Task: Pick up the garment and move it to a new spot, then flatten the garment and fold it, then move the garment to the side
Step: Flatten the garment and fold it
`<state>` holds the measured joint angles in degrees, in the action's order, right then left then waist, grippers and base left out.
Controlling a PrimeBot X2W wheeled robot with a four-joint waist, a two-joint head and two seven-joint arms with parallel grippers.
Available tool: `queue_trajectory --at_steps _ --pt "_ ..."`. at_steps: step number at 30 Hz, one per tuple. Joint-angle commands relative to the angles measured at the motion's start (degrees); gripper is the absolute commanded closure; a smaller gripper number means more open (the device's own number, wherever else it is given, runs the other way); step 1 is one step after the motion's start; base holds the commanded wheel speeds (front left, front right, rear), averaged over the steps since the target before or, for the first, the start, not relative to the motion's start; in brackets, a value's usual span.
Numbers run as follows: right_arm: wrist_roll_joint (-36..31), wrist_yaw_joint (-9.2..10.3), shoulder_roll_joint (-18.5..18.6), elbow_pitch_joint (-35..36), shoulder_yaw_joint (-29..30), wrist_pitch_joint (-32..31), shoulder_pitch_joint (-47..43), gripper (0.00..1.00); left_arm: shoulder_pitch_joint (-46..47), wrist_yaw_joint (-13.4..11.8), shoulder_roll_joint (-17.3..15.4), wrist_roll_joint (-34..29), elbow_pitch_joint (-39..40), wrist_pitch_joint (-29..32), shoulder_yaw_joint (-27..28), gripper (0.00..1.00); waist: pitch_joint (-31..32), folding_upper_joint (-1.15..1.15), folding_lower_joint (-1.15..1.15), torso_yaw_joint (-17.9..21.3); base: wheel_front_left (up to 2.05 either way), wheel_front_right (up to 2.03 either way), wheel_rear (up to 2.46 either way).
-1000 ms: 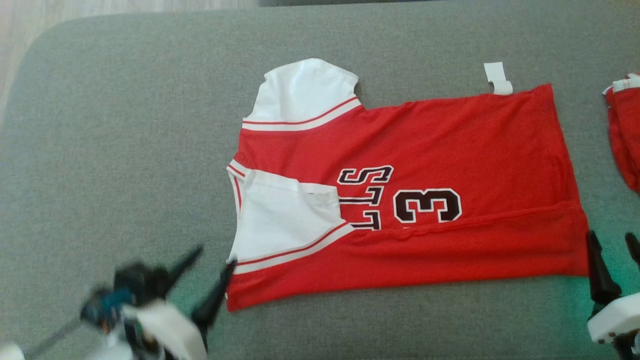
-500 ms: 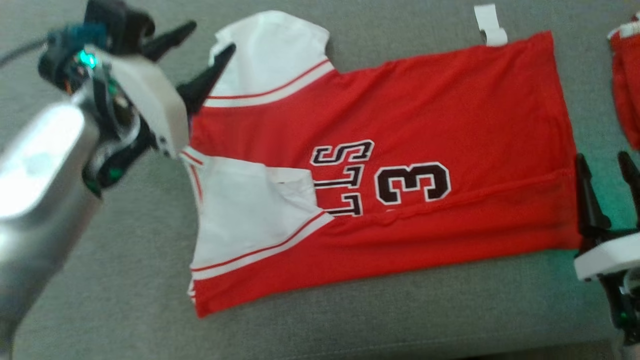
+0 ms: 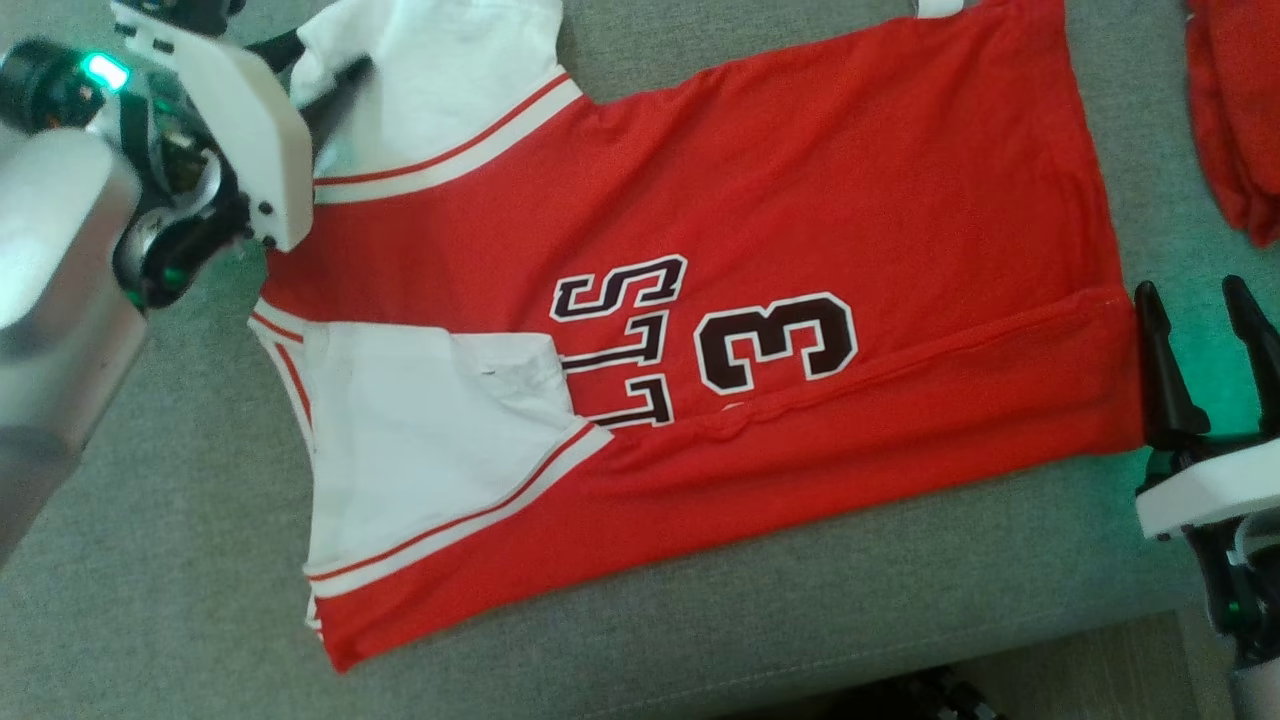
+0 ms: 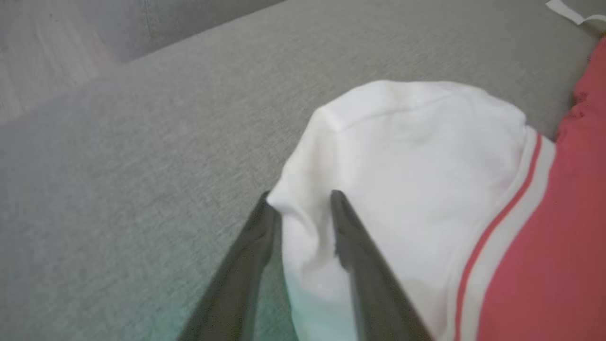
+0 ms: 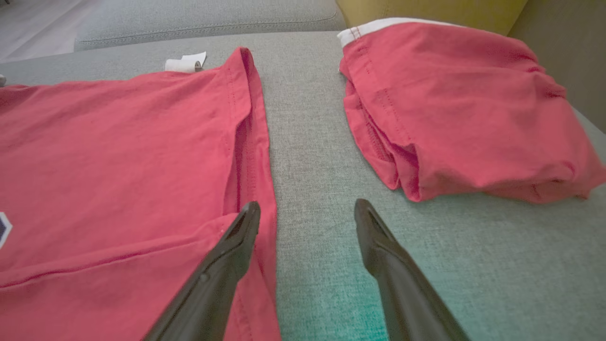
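Observation:
The garment [image 3: 800,200], a red jersey with white sleeves and a dark "3", lies flat on the grey cushion [image 3: 150,560], its near long edge folded over. My left gripper [image 3: 310,65] is at the far white sleeve [image 4: 416,156]. In the left wrist view its fingers [image 4: 301,196] stand apart, straddling the sleeve's rounded edge, with cloth between them. My right gripper [image 3: 1190,290] is open at the jersey's hem. In the right wrist view one fingertip [image 5: 246,222] rests over the hem [image 5: 255,142] and the other is over bare cushion; its jaws [image 5: 307,204] hold nothing.
A second red garment [image 5: 454,104] lies bunched on the cushion to the right of the jersey's hem, also at the upper right in the head view [image 3: 1235,110]. A white tag [image 5: 185,63] sticks out at the hem's far corner. The cushion's front edge [image 3: 1050,640] runs close below.
My left arm has swung from the near left corner up to the far white sleeve, and its fingers have narrowed around the sleeve's edge. The head camera has shifted. The right gripper stays at the hem.

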<state>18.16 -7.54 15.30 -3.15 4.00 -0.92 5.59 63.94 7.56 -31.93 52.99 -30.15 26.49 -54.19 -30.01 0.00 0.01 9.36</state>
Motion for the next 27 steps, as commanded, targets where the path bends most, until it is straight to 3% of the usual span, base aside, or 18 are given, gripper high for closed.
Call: queue_trajectory --at_steps 1,8,12,13,14,27 --pt "0.02 0.05 1.14 1.22 -0.53 0.76 0.26 0.0 3.27 -0.09 -2.58 -0.03 2.08 -1.29 1.03 1.0 -0.12 0.0 -0.01 -0.14 0.0 0.0 0.0" --pt "-0.56 0.05 0.0 0.57 0.3 0.51 0.14 0.0 6.15 -0.08 -6.21 -2.96 11.27 -11.06 -8.93 1.0 0.76 0.0 -0.01 -1.6 0.0 0.0 0.0" --pt "-0.85 0.05 -0.45 0.83 0.79 0.08 -0.29 0.0 6.29 -0.08 -7.54 -3.26 15.73 -12.57 -13.82 1.0 1.17 0.0 -0.01 -2.42 0.0 0.0 0.0" --pt "-0.92 0.05 -0.55 0.97 0.86 -0.05 -0.35 0.0 6.23 -0.08 -7.75 -3.26 15.93 -12.75 -14.24 0.8 1.18 0.0 -0.01 -2.55 0.0 0.0 0.0" --pt "-0.99 0.05 -0.65 1.12 0.87 -0.17 -0.36 0.0 6.19 -0.08 -7.9 -3.32 15.9 -12.91 -14.57 0.0 1.18 0.0 -0.01 -2.63 0.0 0.0 0.0" --pt "-0.79 0.05 -1.63 1.1 0.26 0.24 -0.13 0.0 7.73 -0.08 -7.47 -3.31 13.97 -13.17 -16.42 0.0 1.29 0.0 -0.01 -1.45 0.0 0.0 0.0"
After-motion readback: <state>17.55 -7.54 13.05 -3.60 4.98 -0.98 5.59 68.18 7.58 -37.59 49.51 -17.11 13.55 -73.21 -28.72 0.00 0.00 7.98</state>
